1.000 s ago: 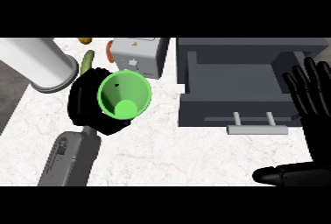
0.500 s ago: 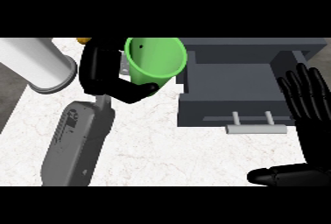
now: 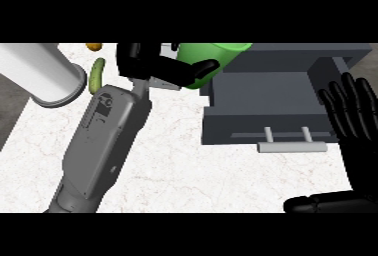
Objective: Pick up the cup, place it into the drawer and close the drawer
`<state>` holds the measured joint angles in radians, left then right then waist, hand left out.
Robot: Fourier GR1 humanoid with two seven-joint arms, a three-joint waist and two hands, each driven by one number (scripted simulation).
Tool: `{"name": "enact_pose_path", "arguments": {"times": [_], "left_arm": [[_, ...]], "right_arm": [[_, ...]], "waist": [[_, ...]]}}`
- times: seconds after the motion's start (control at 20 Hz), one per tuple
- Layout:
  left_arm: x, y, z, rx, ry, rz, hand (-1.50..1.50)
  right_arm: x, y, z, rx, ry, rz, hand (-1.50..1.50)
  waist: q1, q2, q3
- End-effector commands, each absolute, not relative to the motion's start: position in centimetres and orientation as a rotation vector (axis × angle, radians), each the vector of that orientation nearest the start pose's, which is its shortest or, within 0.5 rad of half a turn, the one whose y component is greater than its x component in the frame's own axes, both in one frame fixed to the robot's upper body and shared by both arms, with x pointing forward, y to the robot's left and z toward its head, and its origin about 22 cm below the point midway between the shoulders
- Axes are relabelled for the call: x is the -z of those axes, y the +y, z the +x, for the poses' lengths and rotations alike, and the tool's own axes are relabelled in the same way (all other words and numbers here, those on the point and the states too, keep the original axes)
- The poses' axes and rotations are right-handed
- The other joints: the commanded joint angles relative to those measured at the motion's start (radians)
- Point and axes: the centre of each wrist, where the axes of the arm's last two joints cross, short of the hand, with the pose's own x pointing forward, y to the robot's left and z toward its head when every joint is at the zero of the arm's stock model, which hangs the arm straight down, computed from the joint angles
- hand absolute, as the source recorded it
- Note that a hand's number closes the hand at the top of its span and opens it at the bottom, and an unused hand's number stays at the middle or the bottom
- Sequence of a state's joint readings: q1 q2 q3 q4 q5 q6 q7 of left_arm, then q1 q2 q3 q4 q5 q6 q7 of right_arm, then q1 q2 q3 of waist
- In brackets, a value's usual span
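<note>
My left hand (image 3: 159,67) is shut on the green cup (image 3: 210,60), fingers and thumb curled round its side. The cup hangs near the view's top, just over the back left corner of the open grey drawer (image 3: 266,107). The drawer is pulled out toward me, its handle (image 3: 291,146) at the front. The cup's upper part is cut off by the view's edge. My right hand (image 3: 354,120) rests open at the right edge, fingers up, beside the drawer.
A large white cylinder (image 3: 40,75) lies at the left on the white marble counter (image 3: 184,175). A small green vegetable (image 3: 96,75) and an orange item (image 3: 94,47) sit behind my left forearm. A grey box is partly hidden behind my left hand.
My left hand has lifted the green cup off the counter and carried it right and away from me, to the drawer's back left corner. The right hand has stayed put.
</note>
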<state>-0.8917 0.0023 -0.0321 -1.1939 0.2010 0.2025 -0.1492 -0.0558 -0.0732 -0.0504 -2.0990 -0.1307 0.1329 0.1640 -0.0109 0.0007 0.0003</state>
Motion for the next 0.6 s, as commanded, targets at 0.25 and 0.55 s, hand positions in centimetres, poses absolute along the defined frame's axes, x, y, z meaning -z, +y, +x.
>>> {"name": "enact_pose_path", "arguments": {"times": [0.25, 0.55], "left_arm": [[-18.3, 4.9, 40.9, 0.11, -2.035, -0.258, 1.5], [-16.1, 4.1, 41.5, 0.107, -1.981, -0.203, 1.5]], "right_arm": [[-14.5, -25.3, 21.8, -0.158, -1.994, 0.139, -1.5], [-13.2, -25.4, 22.8, -0.13, -1.986, 0.149, -1.5]], "waist": [[-0.016, 0.003, 0.0], [-0.012, 0.002, 0.0]]}}
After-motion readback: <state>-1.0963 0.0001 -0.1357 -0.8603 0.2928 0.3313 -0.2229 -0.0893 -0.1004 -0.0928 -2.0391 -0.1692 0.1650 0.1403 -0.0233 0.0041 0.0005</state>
